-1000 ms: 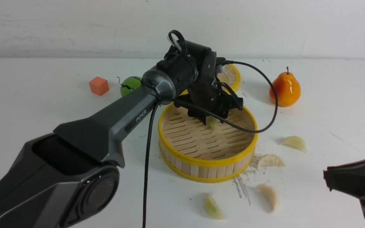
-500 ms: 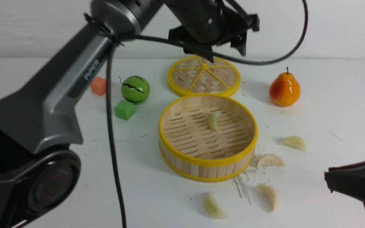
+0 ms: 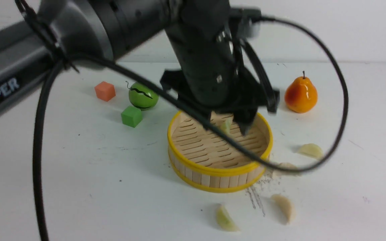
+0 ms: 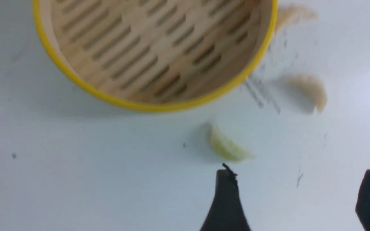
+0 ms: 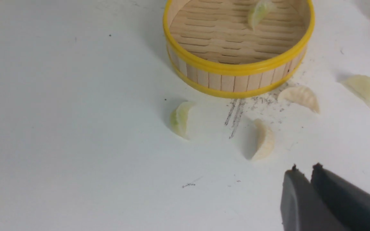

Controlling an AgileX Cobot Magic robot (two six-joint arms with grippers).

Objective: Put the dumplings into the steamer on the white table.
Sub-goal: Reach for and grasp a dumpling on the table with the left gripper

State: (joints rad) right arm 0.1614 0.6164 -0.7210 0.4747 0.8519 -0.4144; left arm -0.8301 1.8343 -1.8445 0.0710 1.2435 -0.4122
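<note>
While the left arm (image 3: 199, 43) and its looped cable (image 3: 344, 100) cross the front view, the steamer's far rim is partly hidden; its near rim and left side show clearly

Steamer (image 3: 219, 172) sits mid-table, upright, open-topped; one dumpling (image 3: 226, 127) inside, toward the far side, with bare slats around it. Four more lie outside on the white table (image 3: 112, 207): green one (image 3: 226, 219) nearest, cream one (image 3: 285, 207) near right, second cream one (image 3: 285, 166) just beside the right wall, pale one (image 3: 311, 150) farther right

Open white surface left of the steamer and along the near side. Green cube (image 3: 131, 116), watermelon (image 3: 143, 95) and orange cube (image 3: 105, 91) stand far left; pear (image 3: 301, 94) far right

Left gripper (image 4: 295, 172): jaws wide apart, nothing held. Right gripper (image 5: 305, 166): tips close together, empty; can't tell if fully closed
</note>
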